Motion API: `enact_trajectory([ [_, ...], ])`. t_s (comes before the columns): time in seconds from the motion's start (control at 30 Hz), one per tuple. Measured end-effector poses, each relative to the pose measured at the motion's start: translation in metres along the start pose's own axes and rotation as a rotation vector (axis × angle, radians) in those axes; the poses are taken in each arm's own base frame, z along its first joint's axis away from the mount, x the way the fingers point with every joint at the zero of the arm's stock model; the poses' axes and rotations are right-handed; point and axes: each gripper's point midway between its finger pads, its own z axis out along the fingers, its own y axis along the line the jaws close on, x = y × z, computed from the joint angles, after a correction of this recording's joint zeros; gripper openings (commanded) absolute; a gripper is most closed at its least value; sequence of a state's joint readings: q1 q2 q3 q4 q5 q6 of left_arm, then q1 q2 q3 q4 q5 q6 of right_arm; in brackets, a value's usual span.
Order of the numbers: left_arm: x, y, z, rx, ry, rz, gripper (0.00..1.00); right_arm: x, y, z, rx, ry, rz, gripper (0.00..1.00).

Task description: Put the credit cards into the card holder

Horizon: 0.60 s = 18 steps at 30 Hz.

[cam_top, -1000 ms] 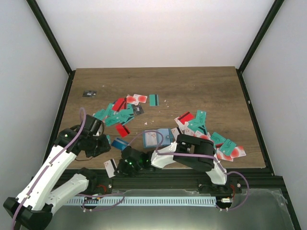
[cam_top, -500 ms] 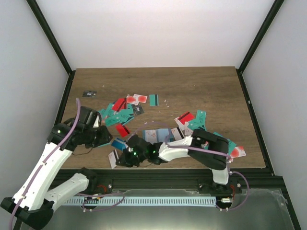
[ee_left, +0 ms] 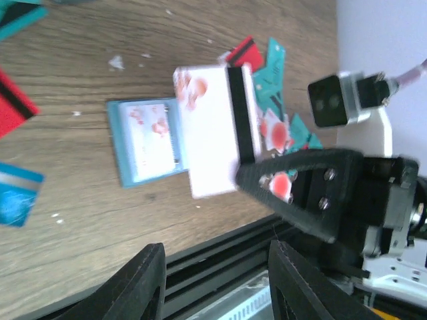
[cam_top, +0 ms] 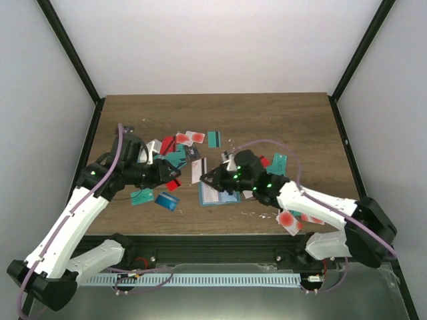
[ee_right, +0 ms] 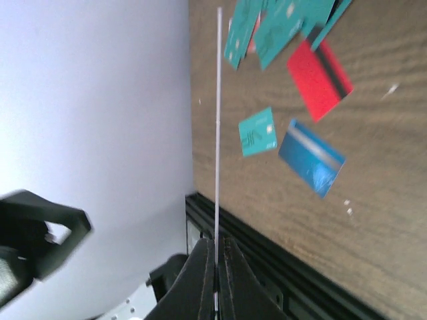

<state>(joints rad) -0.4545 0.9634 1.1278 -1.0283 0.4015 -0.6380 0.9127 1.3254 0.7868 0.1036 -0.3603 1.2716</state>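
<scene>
The card holder [cam_top: 217, 194] lies open on the table, teal-blue with a lighter inside; it also shows in the left wrist view [ee_left: 145, 141]. My right gripper [cam_top: 205, 176] is shut on a white card [cam_top: 195, 170] with red circles and a dark stripe, held on edge just left of the holder. In the right wrist view the card [ee_right: 218, 113] is a thin line rising from the gripper [ee_right: 217, 257]. In the left wrist view the card [ee_left: 210, 130] overlaps the holder's right side. My left gripper [cam_top: 167, 175] is open and empty [ee_left: 220, 287], just left of the card.
Loose cards lie in a heap at the left [cam_top: 172, 152] and another at the right [cam_top: 275, 167]. A teal card [cam_top: 141, 196], a blue card [cam_top: 167, 200] and a red card [cam_top: 175, 183] lie under my left arm. A small black card [cam_top: 125, 130] lies far left.
My right arm has swung from the table's near edge up to the card holder, carrying the white card. My left gripper has moved right, toward the holder.
</scene>
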Motion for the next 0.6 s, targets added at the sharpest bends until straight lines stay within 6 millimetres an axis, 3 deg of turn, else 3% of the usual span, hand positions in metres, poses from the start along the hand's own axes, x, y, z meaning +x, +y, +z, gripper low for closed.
enact_trajectory([
  [0.13, -0.003, -0.015, 0.024, 0.119, 0.040, -0.028, 0.45, -0.043, -0.008, -0.033, -0.013, -0.098, 0.026, 0.01],
  [0.23, -0.009, -0.025, 0.039, 0.203, 0.047, -0.048, 0.44, -0.061, -0.015, -0.053, -0.039, -0.138, 0.047, 0.01],
  [0.37, -0.018, -0.040, 0.052, 0.310, 0.045, -0.071, 0.44, -0.071, -0.016, -0.070, -0.084, -0.148, 0.062, 0.01],
  [0.6, -0.041, -0.076, 0.051, 0.483, -0.012, -0.049, 0.45, -0.070, 0.011, -0.083, -0.202, -0.104, 0.034, 0.01],
])
